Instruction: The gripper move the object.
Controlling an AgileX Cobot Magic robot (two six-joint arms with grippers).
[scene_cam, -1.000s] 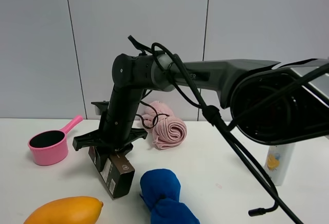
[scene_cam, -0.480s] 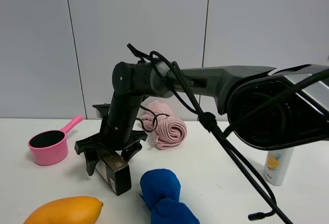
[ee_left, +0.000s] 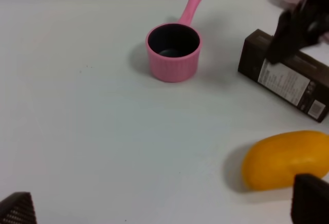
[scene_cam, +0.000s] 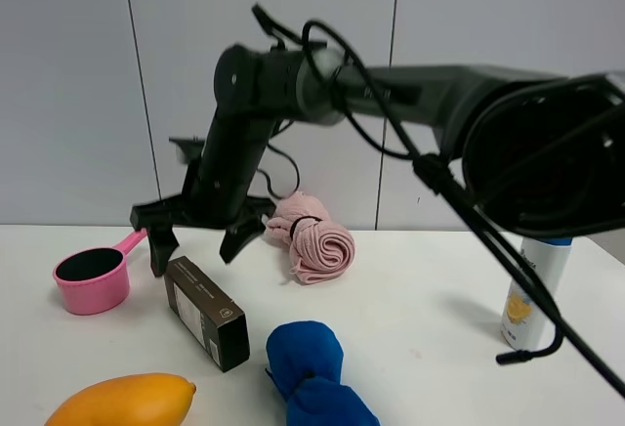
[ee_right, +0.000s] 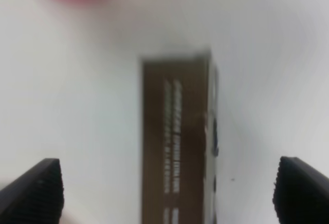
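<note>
Right gripper (scene_cam: 193,252), fingers spread wide, hangs above the brown carton (scene_cam: 205,314) lying on the table (scene_cam: 420,333), apparently clear of it; left gripper (ee_left: 164,206) likewise spread.

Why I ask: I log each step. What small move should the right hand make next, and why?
Probably draw further up and back. The right hand is open and has risen off the carton, which it straddled a second ago; the carton lies flat on the table, untouched, so the placing looks finished.
</note>
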